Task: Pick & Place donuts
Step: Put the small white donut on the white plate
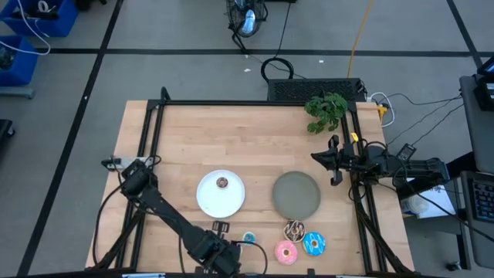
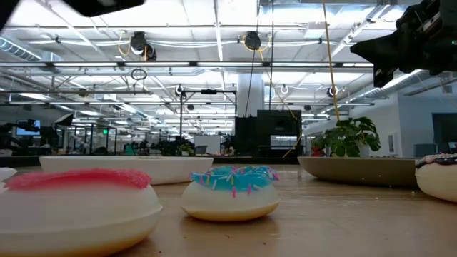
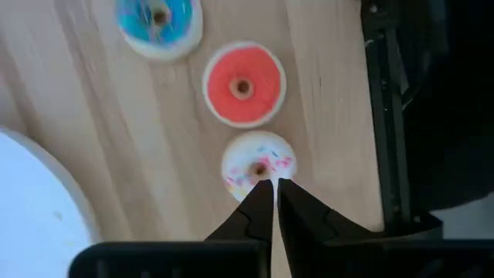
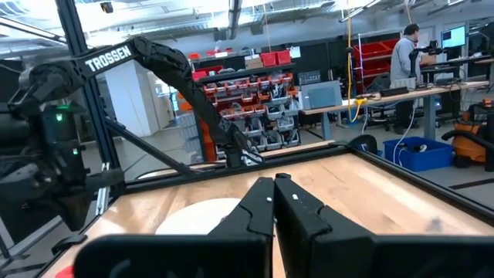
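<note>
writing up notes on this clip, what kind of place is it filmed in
Most likely a robotics lab or workshop: a wooden table with arms mounted on it, shelves of red parts bins, and an open ceiling with exposed ducts.

The left arm stretches from its base at the table's left side diagonally toward the near edge, its wrist bent downward. The left gripper (image 3: 268,185) points straight down close to the tabletop, its two dark fingers nearly pressed together with only a thin slit between the tips. The right arm sits folded at the table's right edge, raised, its right gripper (image 4: 274,182) pointing level across the table, fingers pressed together.
</note>
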Controlling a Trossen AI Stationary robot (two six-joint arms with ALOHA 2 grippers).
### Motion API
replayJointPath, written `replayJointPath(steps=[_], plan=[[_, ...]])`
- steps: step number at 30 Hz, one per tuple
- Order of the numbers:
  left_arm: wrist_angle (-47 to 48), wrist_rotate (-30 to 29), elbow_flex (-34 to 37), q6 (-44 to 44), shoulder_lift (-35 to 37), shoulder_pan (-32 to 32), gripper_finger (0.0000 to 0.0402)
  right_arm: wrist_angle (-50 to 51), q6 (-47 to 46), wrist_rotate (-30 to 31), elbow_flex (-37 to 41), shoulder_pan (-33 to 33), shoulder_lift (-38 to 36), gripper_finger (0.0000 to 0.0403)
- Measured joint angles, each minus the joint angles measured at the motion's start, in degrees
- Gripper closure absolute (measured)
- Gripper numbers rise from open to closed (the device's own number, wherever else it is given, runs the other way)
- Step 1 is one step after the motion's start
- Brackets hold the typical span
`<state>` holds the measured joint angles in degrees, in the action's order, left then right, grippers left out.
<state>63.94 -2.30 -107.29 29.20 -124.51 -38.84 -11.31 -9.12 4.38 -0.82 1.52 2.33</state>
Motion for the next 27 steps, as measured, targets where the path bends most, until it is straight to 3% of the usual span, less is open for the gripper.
replayJointPath(steps=[5, 13, 17, 21, 27], plan=[[-0.77, 0.87, 1.25, 6.90, 0.00, 0.87, 0.0326, 0.00, 0.83, -0.05, -0.02, 0.00, 0.00, 0.0403], [-1.71, 1.37, 1.41, 6.67, 0.00, 0.50, 0.0185, 0.60, 0.83, -0.13, -0.02, 0.00, 0.02, 0.0403], [-1.69, 1.19, 1.41, 6.71, 0.00, 0.48, 0.0133, 0.60, 0.83, -0.13, -0.02, 0.00, 0.01, 0.0403], [-1.69, 1.23, 1.41, 6.98, 0.00, 0.45, 0.0107, 0.57, 0.83, -0.13, -0.01, 0.00, 0.02, 0.0403], [-1.68, 0.47, 1.41, 5.45, 0.00, 0.52, 0.0101, 0.55, 0.83, -0.13, -0.01, 0.00, 0.02, 0.0403]])
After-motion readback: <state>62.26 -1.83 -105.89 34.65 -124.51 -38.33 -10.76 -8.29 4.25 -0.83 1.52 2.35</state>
